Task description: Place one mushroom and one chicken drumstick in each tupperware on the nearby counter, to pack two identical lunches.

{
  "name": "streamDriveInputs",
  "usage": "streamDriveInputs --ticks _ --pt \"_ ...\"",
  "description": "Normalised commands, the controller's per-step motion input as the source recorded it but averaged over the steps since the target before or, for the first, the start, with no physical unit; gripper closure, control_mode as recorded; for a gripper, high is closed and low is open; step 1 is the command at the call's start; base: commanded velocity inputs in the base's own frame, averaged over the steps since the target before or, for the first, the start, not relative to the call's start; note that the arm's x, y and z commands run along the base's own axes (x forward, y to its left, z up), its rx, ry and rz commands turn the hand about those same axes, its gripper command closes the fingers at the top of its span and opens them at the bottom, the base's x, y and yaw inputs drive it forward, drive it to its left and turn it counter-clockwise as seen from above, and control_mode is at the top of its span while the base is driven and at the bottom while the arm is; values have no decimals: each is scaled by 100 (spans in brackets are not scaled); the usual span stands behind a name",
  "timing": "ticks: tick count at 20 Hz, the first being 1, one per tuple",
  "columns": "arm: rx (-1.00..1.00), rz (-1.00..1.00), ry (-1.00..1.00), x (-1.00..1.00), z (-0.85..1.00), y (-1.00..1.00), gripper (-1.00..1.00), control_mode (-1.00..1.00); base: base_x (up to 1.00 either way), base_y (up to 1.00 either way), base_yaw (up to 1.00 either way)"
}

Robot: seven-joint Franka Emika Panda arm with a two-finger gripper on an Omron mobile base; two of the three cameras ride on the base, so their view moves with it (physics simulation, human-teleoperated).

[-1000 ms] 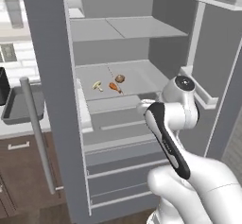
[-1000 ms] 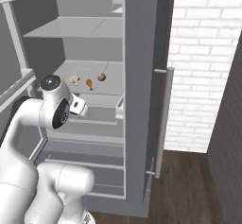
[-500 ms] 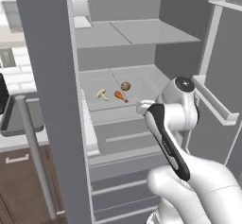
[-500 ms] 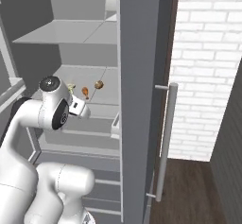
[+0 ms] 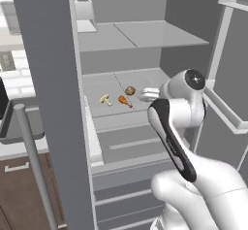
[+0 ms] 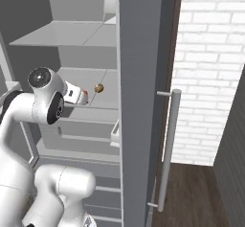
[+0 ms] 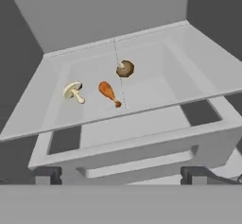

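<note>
On the middle fridge shelf (image 7: 156, 90) lie a cream-white mushroom (image 7: 73, 91) (image 5: 105, 99), an orange chicken drumstick (image 7: 108, 93) (image 5: 124, 101) and a brown-capped mushroom (image 7: 125, 69) (image 5: 130, 90) (image 6: 99, 88). My gripper (image 7: 120, 175) (image 5: 145, 96) hovers at the shelf's front edge, just short of the drumstick. It is open, with its tips wide apart and nothing between them. A grey tupperware (image 5: 12, 127) rests on the counter (image 5: 14, 150) to the left, partly hidden by the fridge door.
The open fridge door (image 5: 53, 103) and its bar handle (image 5: 34, 161) stand between the shelf and the counter. The other door (image 6: 143, 101) blocks the right side. Another shelf (image 5: 140, 35) hangs above, drawers (image 5: 131, 141) sit below. A black toaster (image 5: 2, 98) stands at the far left.
The whole picture has shifted and grown: the base has driven closer to the fridge. The hand now sits nearer the shelf's food. The gripper stays open.
</note>
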Motion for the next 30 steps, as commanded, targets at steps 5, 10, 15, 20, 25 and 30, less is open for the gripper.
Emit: streamDriveInputs --ticks 5,10,15,20,25,30 --pt "-6 14 -3 73 15 31 -100 -100 0 0 0" --pt "-16 5 15 63 -7 15 -100 -100 0 0 0" --pt "-11 0 19 22 -13 7 -100 -100 0 0 0" --pt "-4 0 2 18 -68 3 -100 -100 0 0 0" --pt "0 0 0 74 -48 2 -100 -100 0 0 0" --pt "0 -1 5 86 -29 10 -100 -100 0 0 0"
